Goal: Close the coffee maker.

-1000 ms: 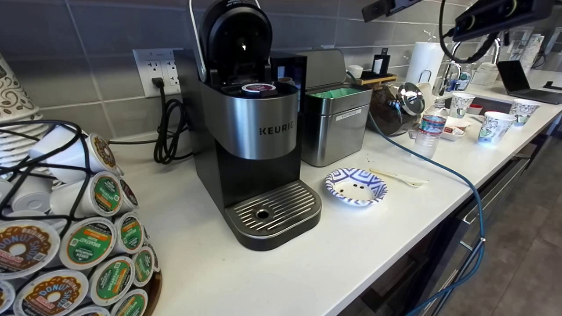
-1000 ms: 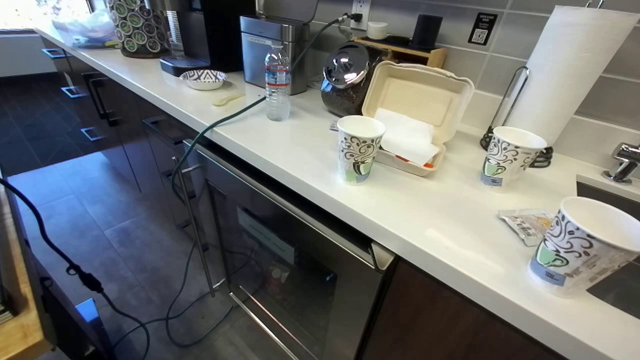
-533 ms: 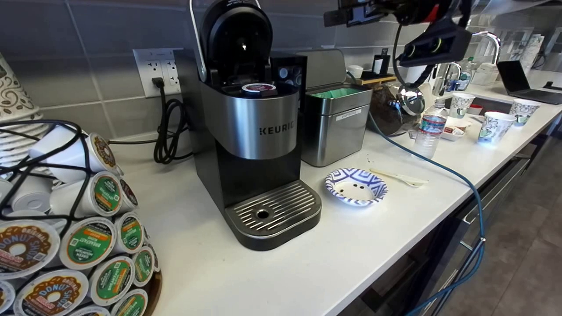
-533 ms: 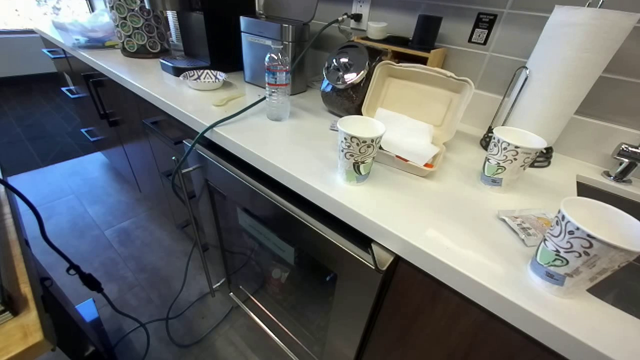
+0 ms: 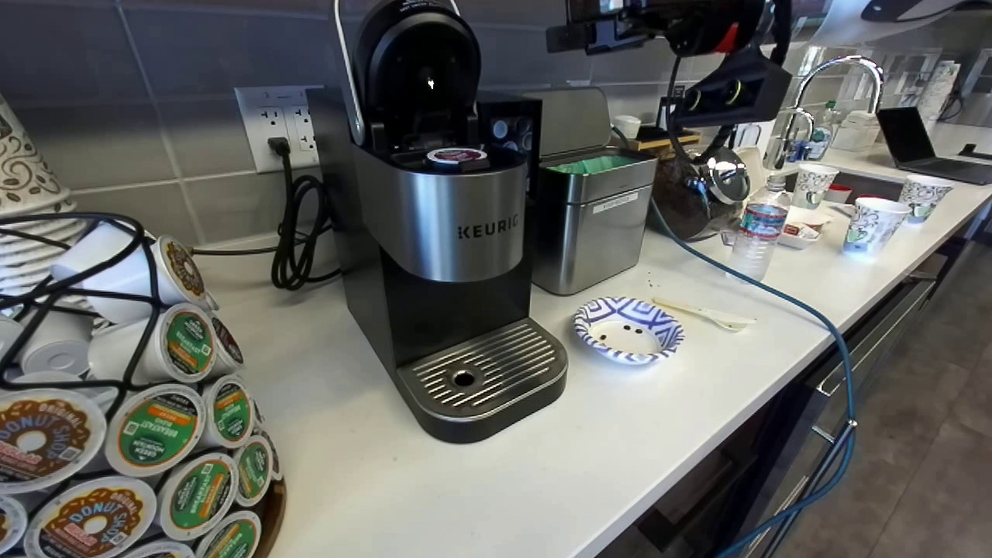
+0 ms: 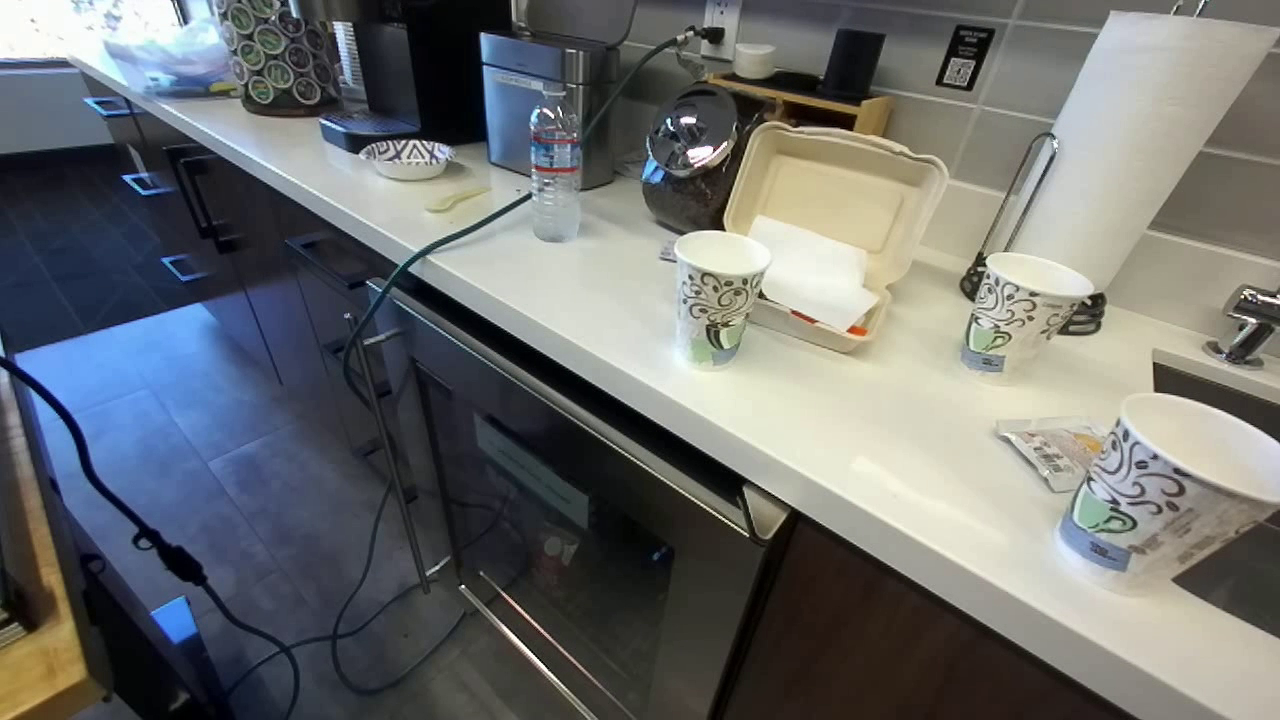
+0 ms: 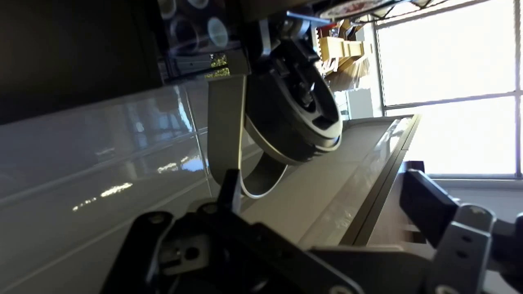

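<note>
The coffee maker [image 5: 480, 213] stands on the counter in an exterior view, with a brushed-silver front and a slotted drip tray. Its domed black lid [image 5: 418, 58] is raised, with a silver handle [image 5: 346, 77] upright behind it. A pod [image 5: 457, 157] sits in the top. In an exterior view only its lower part with the drip tray [image 6: 368, 125] shows. In the wrist view the raised lid [image 7: 294, 118] and looped handle [image 7: 224, 126] show ahead, nearer the left finger. My gripper [image 7: 322, 175] is open and empty, also seen above the silver container [image 5: 570, 31], apart from the lid.
A silver box-shaped container [image 5: 597, 209] with its lid up stands beside the coffee maker. A pod rack [image 5: 155, 426], a patterned bowl [image 5: 629, 353], a water bottle [image 5: 761, 232], a glass jar [image 5: 682, 201] and a blue cable [image 5: 744, 279] are on the counter. A tiled wall [image 5: 256, 46] stands behind.
My gripper and arm have moved left and slightly down in an exterior view, closer to the coffee maker. The lid and the other objects have not moved.
</note>
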### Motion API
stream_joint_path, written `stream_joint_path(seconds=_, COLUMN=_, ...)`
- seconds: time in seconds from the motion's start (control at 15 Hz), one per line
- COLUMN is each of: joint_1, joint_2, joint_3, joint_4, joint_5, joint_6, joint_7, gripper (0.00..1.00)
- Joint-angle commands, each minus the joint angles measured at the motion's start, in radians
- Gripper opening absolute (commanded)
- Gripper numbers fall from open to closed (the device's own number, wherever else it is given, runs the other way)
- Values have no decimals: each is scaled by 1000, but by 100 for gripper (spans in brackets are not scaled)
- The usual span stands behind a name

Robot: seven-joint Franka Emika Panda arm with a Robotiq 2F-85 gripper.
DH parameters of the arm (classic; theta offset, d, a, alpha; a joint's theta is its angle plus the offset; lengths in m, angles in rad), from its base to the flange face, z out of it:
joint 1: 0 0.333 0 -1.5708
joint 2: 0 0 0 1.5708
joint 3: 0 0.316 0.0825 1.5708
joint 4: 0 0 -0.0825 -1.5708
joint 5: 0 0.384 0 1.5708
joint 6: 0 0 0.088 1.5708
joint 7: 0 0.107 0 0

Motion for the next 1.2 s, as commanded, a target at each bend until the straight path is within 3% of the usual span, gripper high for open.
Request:
stream_joint_path(seconds=0.0, joint_1=-20, joint_2=66, joint_3=36, joint_4=119, joint_5=11, joint_6=15, joint_7=7, gripper=100)
stream_joint_path(seconds=0.6, joint_1=27, joint_2=257, joint_3=65, joint_4=406, joint_5=-100, joint_6=208, joint_7=298, gripper=100)
stream_joint_path(seconds=1.13, joint_1=64, joint_2=371, joint_3=57, joint_4=549, joint_5=-193, joint_6=204, joint_7=410, gripper=100)
